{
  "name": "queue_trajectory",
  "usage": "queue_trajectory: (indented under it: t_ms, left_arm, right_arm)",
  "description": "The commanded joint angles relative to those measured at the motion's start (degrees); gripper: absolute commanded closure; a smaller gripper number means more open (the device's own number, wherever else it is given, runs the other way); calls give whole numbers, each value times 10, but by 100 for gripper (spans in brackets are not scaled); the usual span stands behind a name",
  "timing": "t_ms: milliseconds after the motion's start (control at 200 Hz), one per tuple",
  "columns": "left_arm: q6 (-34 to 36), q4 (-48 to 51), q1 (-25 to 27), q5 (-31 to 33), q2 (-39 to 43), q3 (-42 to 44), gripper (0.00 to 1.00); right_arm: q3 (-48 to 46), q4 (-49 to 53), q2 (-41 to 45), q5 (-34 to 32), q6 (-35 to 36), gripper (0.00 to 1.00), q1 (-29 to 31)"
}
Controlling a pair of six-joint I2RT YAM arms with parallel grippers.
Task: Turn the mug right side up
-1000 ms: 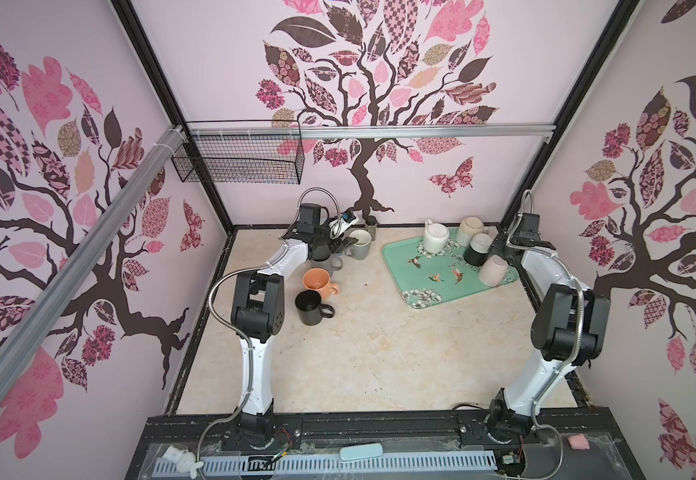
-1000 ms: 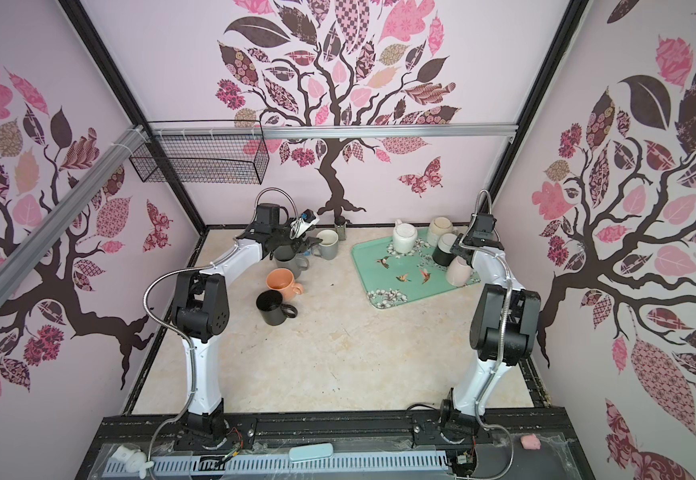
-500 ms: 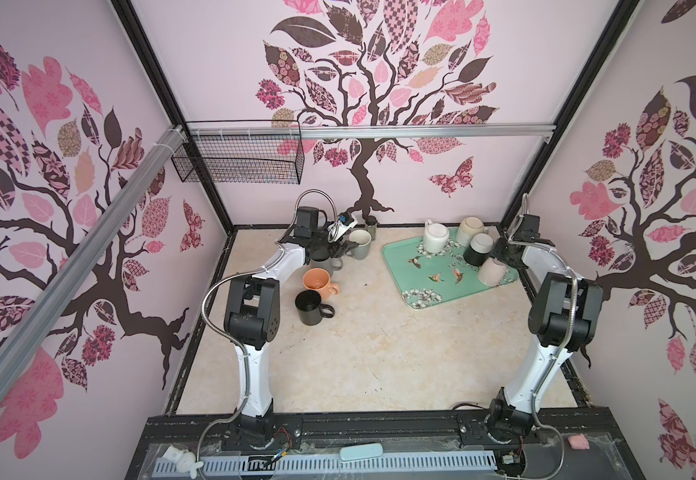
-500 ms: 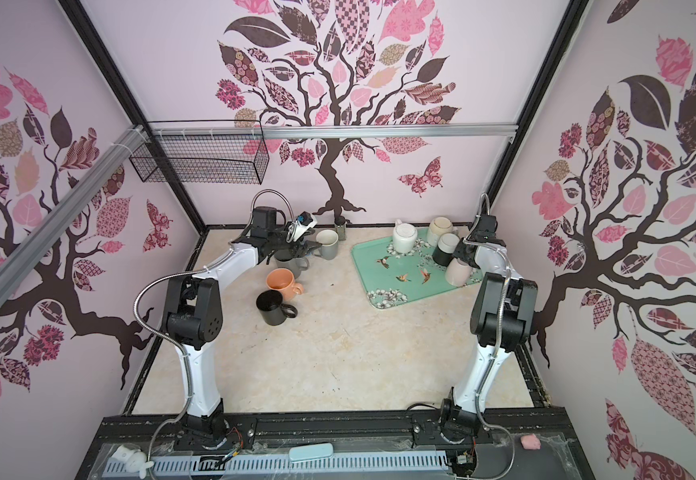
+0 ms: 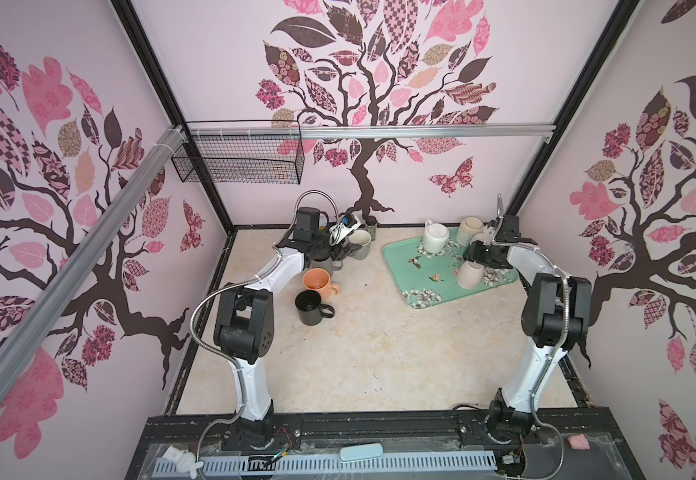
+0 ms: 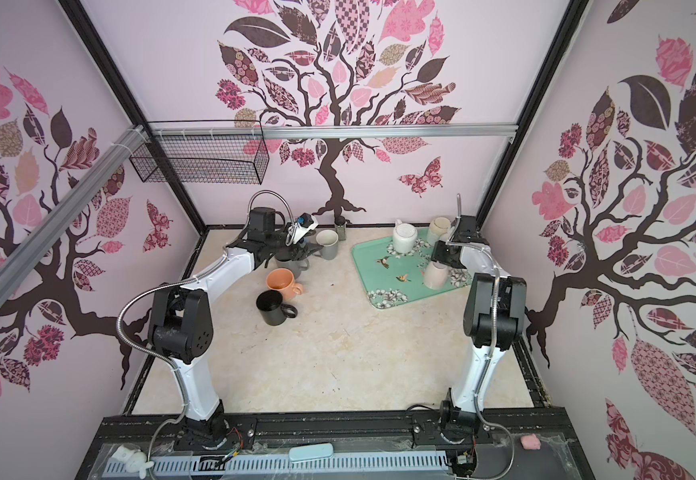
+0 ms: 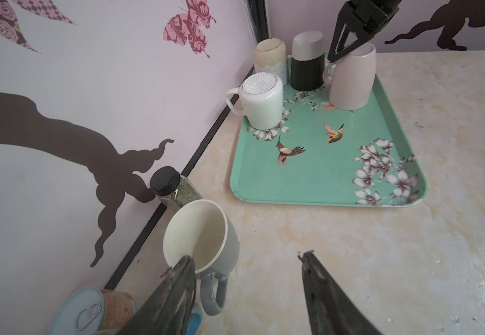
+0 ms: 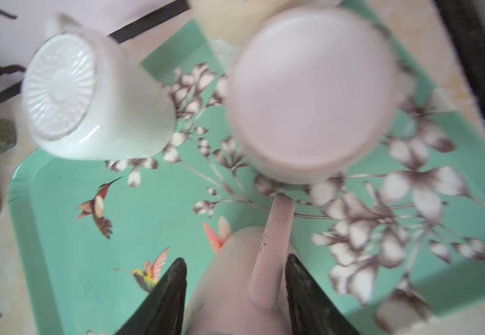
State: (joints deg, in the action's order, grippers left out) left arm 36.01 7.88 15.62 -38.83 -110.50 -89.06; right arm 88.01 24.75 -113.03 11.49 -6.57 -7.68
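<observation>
A pink mug [image 5: 470,276] [image 6: 435,277] stands upside down on the right part of the green tray [image 5: 421,291]. My right gripper [image 8: 235,259] reaches down over it and is shut on its body beside the handle [image 8: 276,246]. The left wrist view shows the same mug [image 7: 351,84] rim-down on the tray, with a right finger [image 7: 347,37] at its upturned base. My left gripper [image 7: 247,258] [image 5: 344,249] hangs open at the back left. One finger [image 7: 181,278] is in front of the rim of an upright grey mug [image 7: 200,240], and nothing is held.
Also upside down on the tray are a white mug [image 7: 261,98], a cream mug [image 7: 271,61] and a black mug with a pale base [image 7: 306,62]. An orange mug [image 5: 317,280] and a black mug [image 5: 310,307] stand upright left of centre. A spice jar [image 7: 174,188] and a can [image 7: 90,310] sit by the back wall.
My right jaws have closed in on the pink mug and the right arm has shifted slightly. The left arm has barely moved.
</observation>
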Motion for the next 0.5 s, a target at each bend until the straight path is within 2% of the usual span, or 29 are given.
queue_trajectory:
  t_ms: [0, 160, 355, 490]
  left_arm:
    - [-4, 6, 13, 3, 22, 17, 40]
    - [-19, -3, 45, 16, 39, 40, 40]
    - [-115, -74, 85, 1, 58, 100, 40]
    - [-143, -83, 121, 45, 68, 135, 40]
  right_arm:
    - [-6, 31, 20, 58, 17, 44, 32]
    - [16, 29, -3, 105, 27, 43, 75]
    - [107, 76, -66, 168, 45, 42, 135]
    - [140, 85, -77, 207, 25, 42, 151]
